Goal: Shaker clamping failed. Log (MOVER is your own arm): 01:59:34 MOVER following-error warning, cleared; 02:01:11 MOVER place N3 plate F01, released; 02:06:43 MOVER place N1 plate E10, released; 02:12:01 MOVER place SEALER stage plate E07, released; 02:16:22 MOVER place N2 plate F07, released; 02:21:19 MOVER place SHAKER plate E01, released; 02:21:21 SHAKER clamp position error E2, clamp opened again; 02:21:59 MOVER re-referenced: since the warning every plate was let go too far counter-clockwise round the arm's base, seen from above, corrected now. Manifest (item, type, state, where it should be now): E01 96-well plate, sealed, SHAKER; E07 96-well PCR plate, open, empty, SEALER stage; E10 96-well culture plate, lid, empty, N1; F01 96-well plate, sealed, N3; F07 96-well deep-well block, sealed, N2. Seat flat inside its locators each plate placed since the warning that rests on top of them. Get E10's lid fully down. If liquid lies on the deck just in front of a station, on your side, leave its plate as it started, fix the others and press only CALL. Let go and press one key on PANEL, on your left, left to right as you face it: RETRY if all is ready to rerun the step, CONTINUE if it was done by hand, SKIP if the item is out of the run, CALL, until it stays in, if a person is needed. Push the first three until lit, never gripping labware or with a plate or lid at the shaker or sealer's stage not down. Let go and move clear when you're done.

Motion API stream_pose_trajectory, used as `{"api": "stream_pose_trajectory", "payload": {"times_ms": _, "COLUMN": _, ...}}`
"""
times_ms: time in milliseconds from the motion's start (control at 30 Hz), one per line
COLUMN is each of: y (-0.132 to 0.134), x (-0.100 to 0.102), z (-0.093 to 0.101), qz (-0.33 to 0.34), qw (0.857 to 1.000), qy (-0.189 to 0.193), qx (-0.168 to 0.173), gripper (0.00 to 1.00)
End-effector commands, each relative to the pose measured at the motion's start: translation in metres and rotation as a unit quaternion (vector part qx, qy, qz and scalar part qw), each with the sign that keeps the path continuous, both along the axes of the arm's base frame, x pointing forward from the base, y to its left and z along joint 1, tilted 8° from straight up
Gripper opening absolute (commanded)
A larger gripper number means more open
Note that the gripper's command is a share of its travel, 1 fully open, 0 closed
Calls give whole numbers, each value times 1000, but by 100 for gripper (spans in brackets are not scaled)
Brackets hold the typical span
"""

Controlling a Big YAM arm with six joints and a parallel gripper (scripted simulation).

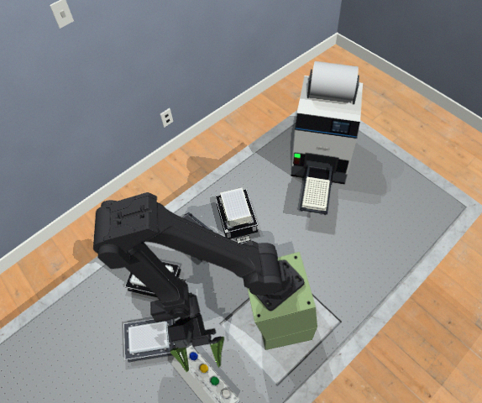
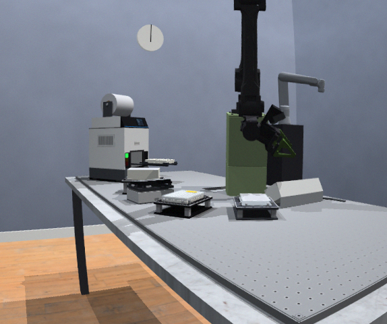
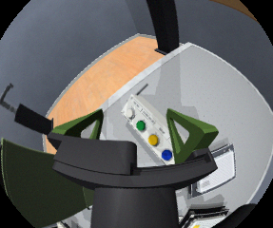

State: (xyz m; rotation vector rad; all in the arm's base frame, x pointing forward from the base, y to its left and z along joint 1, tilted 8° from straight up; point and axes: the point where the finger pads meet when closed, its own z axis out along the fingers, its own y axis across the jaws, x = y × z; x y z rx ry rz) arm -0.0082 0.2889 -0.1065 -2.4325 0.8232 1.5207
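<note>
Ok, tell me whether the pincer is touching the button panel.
Apart. In the exterior view the open pincer hangs well above the grey panel, with background showing between them; nothing is held.

Counts from all three views:

- 1 black six-joint arm (image 1: 197,244) on 1 green block pedestal (image 1: 293,321), with 1 hand (image 1: 197,353), 2 green triangular fingers (image 1: 218,348) spread wide, nothing between them.
- 1 white-grey sealer machine (image 1: 326,125) with roll on top.
- 4 white well plates visible: 1 on the sealer's stage (image 1: 316,193), 1 tall block (image 1: 237,206), 1 flat plate by the hand (image 1: 148,337), 1 mostly hidden under the arm (image 1: 139,281).
- 1 grey wedge-shaped key panel (image 1: 208,377), 4 round keys: blue (image 1: 193,356), yellow (image 1: 203,368), green (image 1: 214,381), white (image 1: 225,394).
- 1 grey perforated table (image 2: 291,251).
- 1 round wall clock (image 2: 150,37).
</note>
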Motion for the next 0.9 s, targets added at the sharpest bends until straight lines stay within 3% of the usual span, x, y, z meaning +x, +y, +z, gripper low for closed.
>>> {"api": "stream_pose_trajectory", "payload": {"times_ms": 0, "y": 0, "x": 0, "z": 1, "qz": 0, "qw": 1000, "qy": 0, "qx": 1, "gripper": 100}}
{"api": "stream_pose_trajectory", "payload": {"times_ms": 533, "y": 0, "x": 0, "z": 1, "qz": 0, "qw": 1000, "qy": 0, "qx": 1, "gripper": 100}}
{"api": "stream_pose_trajectory", "payload": {"times_ms": 867, "y": -8, "x": 51, "z": 1, "qz": -133, "qw": 985, "qy": -15, "qx": -108, "gripper": 100}}
